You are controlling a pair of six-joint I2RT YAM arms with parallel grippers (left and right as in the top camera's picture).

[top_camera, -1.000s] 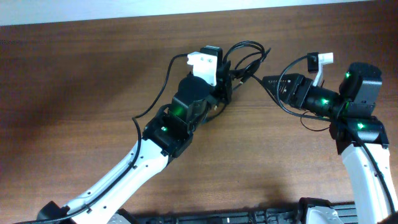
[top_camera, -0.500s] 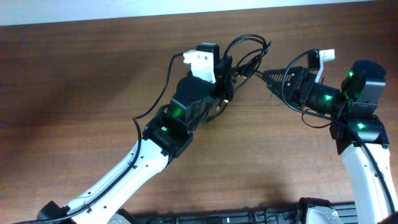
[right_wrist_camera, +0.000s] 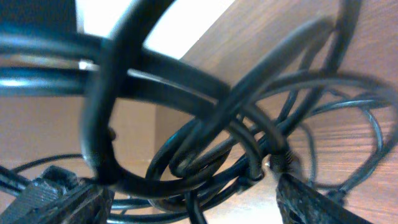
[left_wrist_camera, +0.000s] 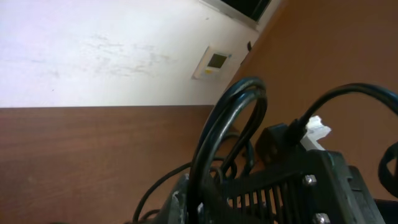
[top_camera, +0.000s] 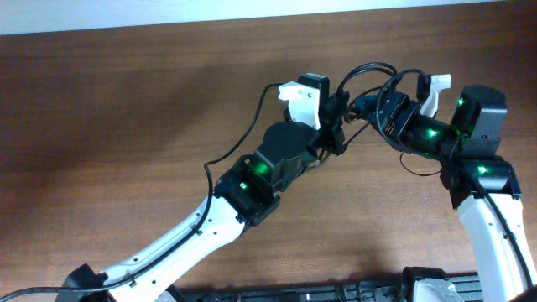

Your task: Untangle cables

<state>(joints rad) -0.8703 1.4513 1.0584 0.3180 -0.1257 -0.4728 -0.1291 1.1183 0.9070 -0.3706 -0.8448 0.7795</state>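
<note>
Cables (top_camera: 369,77) are bunched right between my two sets of jaws. Overhead cam: my left gripper (top_camera: 337,126) and right gripper (top_camera: 371,107) sit nearly nose to nose over the wooden table (top_camera: 126,101), and the black loops arch out just beyond the tips of both.

Left wrist cam: the left jaws are clamped shut on the bundle. A thick doubled loop of the cables (left_wrist_camera: 219,137) climbs straight up out of them, with thinner strands trailing off behind it toward the tabletop.

Right wrist cam: these jaws are spread wide, one finger (right_wrist_camera: 56,196) low on one side and the other (right_wrist_camera: 317,202) low on the opposite side, and they're not pinching anything. The cables (right_wrist_camera: 205,130) hang in the gap between the fingers and just ahead of them. The loops cross over each other and are way too blurry up close to count strands.
</note>
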